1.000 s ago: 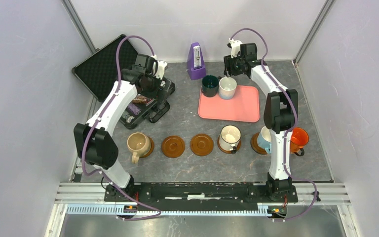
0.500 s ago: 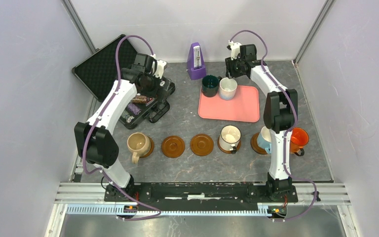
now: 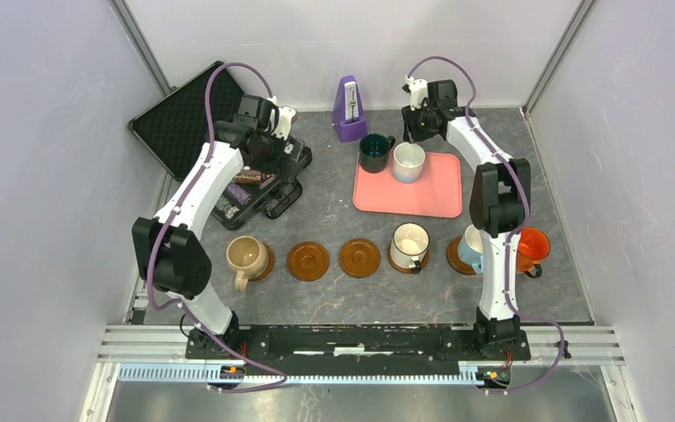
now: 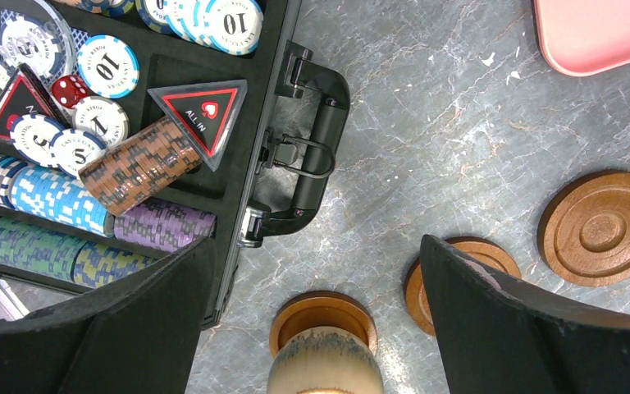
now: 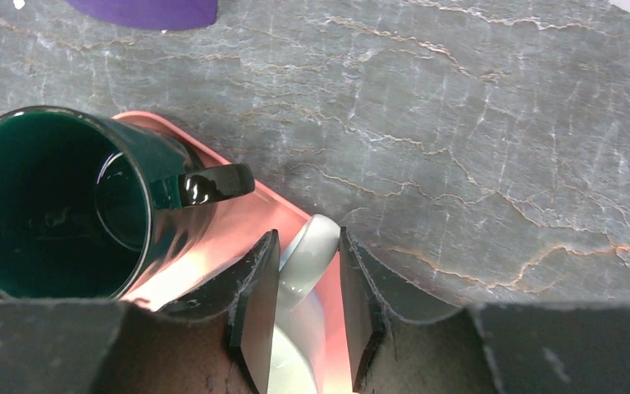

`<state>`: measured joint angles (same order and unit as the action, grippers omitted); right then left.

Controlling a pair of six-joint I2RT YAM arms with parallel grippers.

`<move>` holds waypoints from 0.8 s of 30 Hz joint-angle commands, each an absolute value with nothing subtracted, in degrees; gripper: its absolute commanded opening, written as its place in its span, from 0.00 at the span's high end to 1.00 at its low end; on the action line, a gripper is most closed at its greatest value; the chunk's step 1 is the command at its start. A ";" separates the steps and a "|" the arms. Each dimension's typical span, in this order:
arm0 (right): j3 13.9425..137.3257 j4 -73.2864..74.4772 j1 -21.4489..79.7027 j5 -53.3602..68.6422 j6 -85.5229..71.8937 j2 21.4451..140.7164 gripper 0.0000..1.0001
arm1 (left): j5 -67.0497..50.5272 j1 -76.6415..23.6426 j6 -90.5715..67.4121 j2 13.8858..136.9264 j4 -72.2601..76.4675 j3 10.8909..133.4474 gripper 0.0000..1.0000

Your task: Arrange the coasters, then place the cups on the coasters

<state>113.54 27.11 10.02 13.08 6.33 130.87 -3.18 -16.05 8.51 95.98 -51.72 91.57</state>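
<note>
A row of coasters lies across the near table. A tan cup [image 3: 248, 256] stands on the leftmost one, then come two bare coasters [image 3: 308, 260] [image 3: 359, 258]. A white cup [image 3: 409, 243] sits on its coaster, and the right arm partly hides a light blue cup [image 3: 469, 251]. An orange cup [image 3: 533, 247] stands at the right end. On the pink tray [image 3: 422, 193] are a dark green cup [image 3: 373, 152] and a cream-white cup [image 3: 409, 162]. My right gripper [image 5: 309, 238] is closing on the cream-white cup's handle [image 5: 308, 258]. My left gripper [image 4: 316, 246] hangs open and holds nothing, above the poker chip case.
An open black case of poker chips [image 3: 255, 180] lies at the back left under my left gripper [image 3: 272, 148]. A purple metronome [image 3: 349, 110] stands behind the tray. Grey walls close in the table on three sides.
The right jaws have narrowed onto the cream-white cup's handle, and that cup has shifted slightly to the right on the tray. The left arm has barely moved.
</note>
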 commanded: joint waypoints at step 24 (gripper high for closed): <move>97.20 39.84 12.42 32.33 33.12 117.80 0.58 | -10.39 -15.03 10.08 94.41 -50.54 92.75 0.00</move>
<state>97.93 37.32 10.79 28.62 24.80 121.54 -6.28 -15.33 8.51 95.94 -51.72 91.55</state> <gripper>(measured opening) 0.403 0.997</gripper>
